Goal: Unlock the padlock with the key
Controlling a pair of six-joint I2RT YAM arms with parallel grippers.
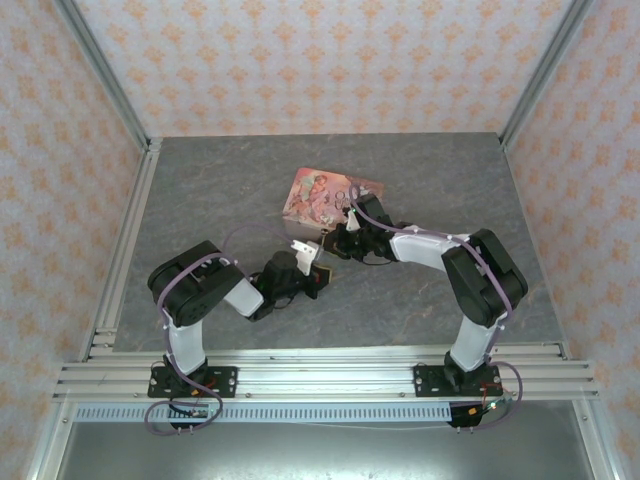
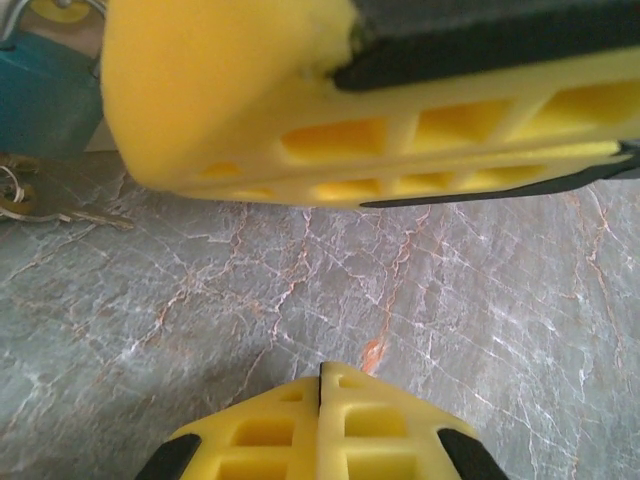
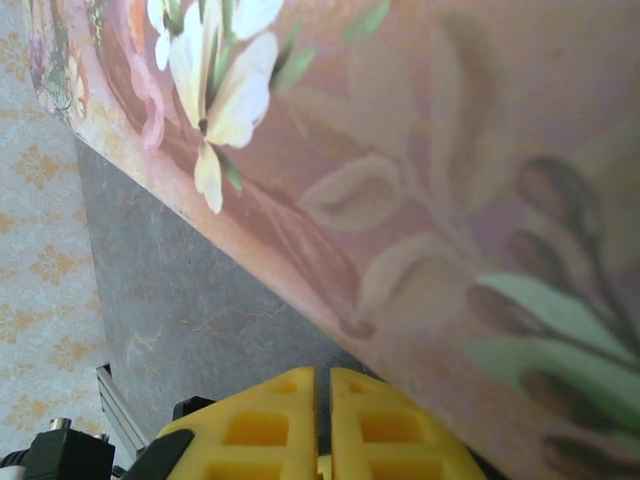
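- Left claw (image 2: 320, 375) is clenched. Its 2 yellow tips press flat together with nothing between them, just above the gray table (image 2: 420, 280).
- Right claw (image 3: 322, 375) is nearly clenched too, with just a thin slit between its tips. I cannot see anything held in the slit.
- 1 big yellow finger (image 2: 250, 90) lies across the top of the left wrist view. It is very close to the camera, blurry, and cut off at the right edge.
- Part of the teal padlock (image 2: 40, 100) peeks out in the top left corner of that view. The big finger hides its right side, and the picture edge cuts off its top and left.
- On the table just in front of the padlock lies the key (image 2: 60, 210). Its ring is cut off at the left edge.
- Right in front of the right claw is the pink tin (image 3: 450, 200), with painted flowers and leaves that look blurry up close. Any words on it are too small to read.
- From above, the 2 claws crowd together just in front of the tin, so small things there are hard to make out.
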